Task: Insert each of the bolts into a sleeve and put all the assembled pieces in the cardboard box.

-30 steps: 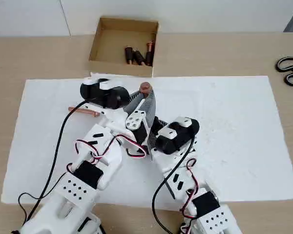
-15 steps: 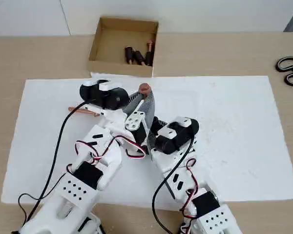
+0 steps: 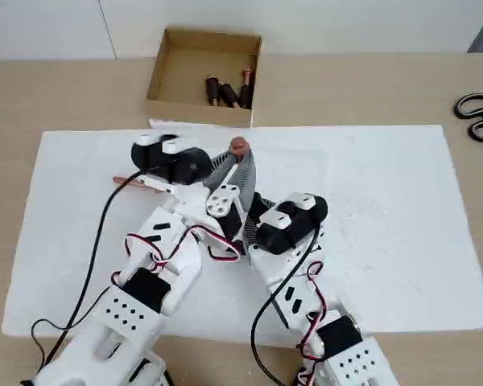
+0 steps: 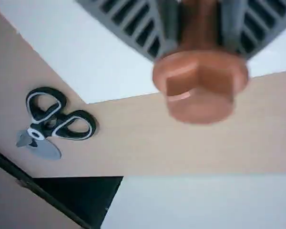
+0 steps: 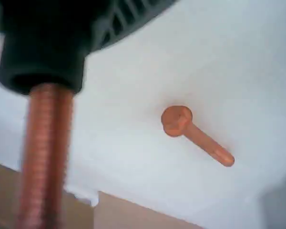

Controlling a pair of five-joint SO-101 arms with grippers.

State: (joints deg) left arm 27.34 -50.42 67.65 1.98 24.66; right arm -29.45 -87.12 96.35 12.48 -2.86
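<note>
Copper bolt (image 4: 200, 81) sits clamped in the left claw (image 4: 199, 24), its thread poking out of the black sleeve (image 5: 43, 47) gripped by the right claw (image 5: 47, 24). Beside the left claw, a spare bolt (image 5: 196, 135) lies on the sheet (image 3: 370, 209). Beyond both claws, the box (image 3: 197, 111) holds finished pieces (image 3: 229, 90).

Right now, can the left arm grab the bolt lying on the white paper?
Probably not yet. The left gripper is shut on another bolt, so it is busy, though the loose bolt lies bare on the white paper.

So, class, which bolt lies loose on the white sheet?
The bare bolt lying flat; the other bolt, in the left pincer, passes through a sleeve.
</note>
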